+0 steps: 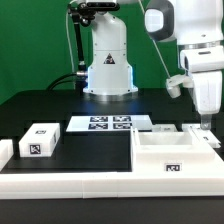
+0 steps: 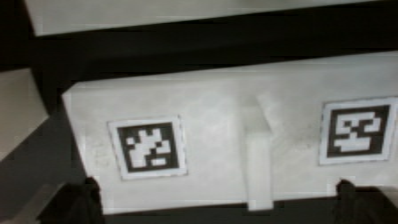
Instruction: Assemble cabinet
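Though the arm hangs over the far end of the table on the exterior view's right, it carries nothing. The gripper has its jaws spread wide, and in the wrist view the dark fingertips stand far apart above a white tagged part, not touching it. That part bears two square tags with a raised ridge between them. Whether it belongs to the box or lies loose behind it, I cannot tell.

The cabinet box sits near, on the exterior view's right, open side up, a tag on its near wall, just behind the low border rail. A small tagged block lies well apart on the exterior view's left, and the marker board is flat between them, farther back.

By the look of it the box is moulded plastic — hollow, so probably light, and stiff enough not to give under the pads. Its smooth faces look slippery. It seems too broad to span, so I would take it by one thin wall — a finger either side of the rim, midway along, to keep it from swinging. The block looks easier: pinch its two plain opposite sides.
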Motion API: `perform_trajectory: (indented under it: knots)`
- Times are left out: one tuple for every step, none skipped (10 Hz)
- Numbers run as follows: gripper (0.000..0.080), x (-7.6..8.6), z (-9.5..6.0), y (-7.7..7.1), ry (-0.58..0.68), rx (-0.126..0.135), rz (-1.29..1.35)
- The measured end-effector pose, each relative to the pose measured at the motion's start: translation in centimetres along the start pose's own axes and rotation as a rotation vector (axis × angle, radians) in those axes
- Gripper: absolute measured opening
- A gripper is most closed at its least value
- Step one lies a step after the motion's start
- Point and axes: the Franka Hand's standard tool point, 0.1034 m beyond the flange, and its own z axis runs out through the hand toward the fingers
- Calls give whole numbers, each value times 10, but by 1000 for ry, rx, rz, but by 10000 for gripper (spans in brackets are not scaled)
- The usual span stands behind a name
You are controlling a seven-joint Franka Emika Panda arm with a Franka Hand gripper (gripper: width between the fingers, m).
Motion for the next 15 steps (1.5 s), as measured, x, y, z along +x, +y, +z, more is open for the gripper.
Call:
perform_trajectory:
  knots:
    - [649,1,4,0,10,-7,-6]
    - [649,1,6,-1,10,-4,-6]
    - [649,0,8,-2,9,0,-4]
    - [649,-1,11,-4,8,6,-3]
    - [649,-2,12,-4,7,7,0]
    - [636,-2,12,-4,7,7,1]
    - [636,-2,12,-4,7,8,1]
    - [467,-2,12,-4,7,8,2]
    - [284,-2,12,-4,7,8,2]
    - [149,-2,12,-4,7,8,2]
    - [149,-2,12,-4,7,8,2]
    - [59,-2,12,-4,7,8,2]
    - [59,-2,12,-4,7,8,3]
    - [59,-2,12,-4,7,8,3]
    - [59,-2,12,-4,7,8,3]
